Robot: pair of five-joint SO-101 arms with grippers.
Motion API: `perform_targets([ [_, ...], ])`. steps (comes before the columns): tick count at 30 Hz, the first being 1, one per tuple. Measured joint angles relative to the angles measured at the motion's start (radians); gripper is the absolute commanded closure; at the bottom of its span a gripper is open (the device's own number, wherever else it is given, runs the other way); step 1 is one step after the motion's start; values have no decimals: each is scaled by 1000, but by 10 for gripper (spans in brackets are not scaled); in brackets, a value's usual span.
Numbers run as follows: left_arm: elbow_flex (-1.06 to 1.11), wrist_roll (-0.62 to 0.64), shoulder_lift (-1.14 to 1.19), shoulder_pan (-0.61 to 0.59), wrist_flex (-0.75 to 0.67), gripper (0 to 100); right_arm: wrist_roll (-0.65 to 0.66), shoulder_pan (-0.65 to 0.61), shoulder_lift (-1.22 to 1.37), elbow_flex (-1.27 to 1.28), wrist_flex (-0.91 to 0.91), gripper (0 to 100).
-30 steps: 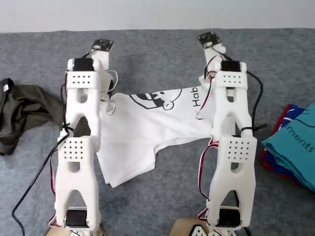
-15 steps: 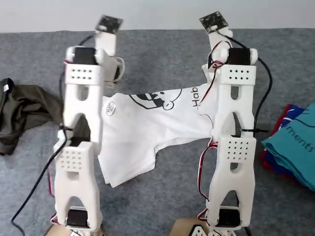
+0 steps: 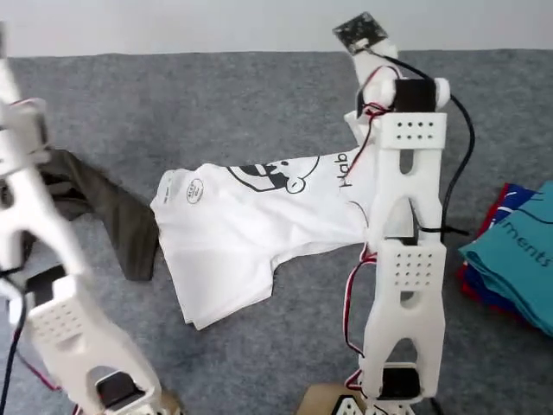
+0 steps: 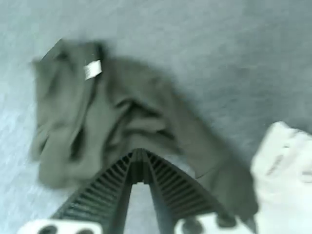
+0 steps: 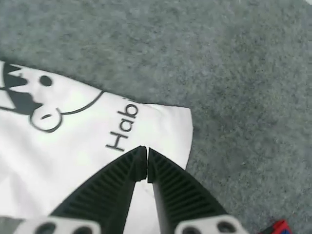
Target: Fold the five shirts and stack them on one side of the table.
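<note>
Two arms at the table, and both claws are pressed together. The left gripper (image 4: 140, 156) hangs over the crumpled olive-green cotton shirt (image 4: 112, 126), ribbed black jaws meeting tip to tip with no cloth between them. The right gripper (image 5: 146, 151) sits over the white cotton shirt with black cartoon print (image 5: 73, 161), near its lettered edge, jaws closed, empty as far as I can see. That white shirt lies spread mid-table on the grey felt table cover (image 3: 259, 104), the olive one just beside it. A stack of folded teal and blue shirts (image 3: 514, 259) rests at the right edge.
</note>
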Motion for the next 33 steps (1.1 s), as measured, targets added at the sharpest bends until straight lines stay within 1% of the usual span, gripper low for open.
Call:
perform_targets([
  [4, 52, 0, -34, -100, 0, 998, 9, -49, -169, 236, 0, 988],
  [11, 60, 0, -34, -255, 0, 998, 180, -195, -440, 710, 0, 985],
  [16, 86, 0, -34, -351, -32, 998, 245, -334, -597, 948, 0, 982],
  [18, 101, 0, -21, -368, -32, 998, 270, -399, -631, 1045, 0, 958],
  [20, 109, 0, 5, -388, -32, 998, 295, -465, -652, 1135, 0, 901],
  [23, 109, 0, 37, -422, -32, 998, 307, -562, -669, 1235, -18, 819],
  [28, 114, -2, 44, -462, -32, 998, 334, -713, -669, 1330, -71, 797],
  [33, 114, -2, 44, -470, -32, 998, 402, -809, -669, 1396, -144, 767],
])
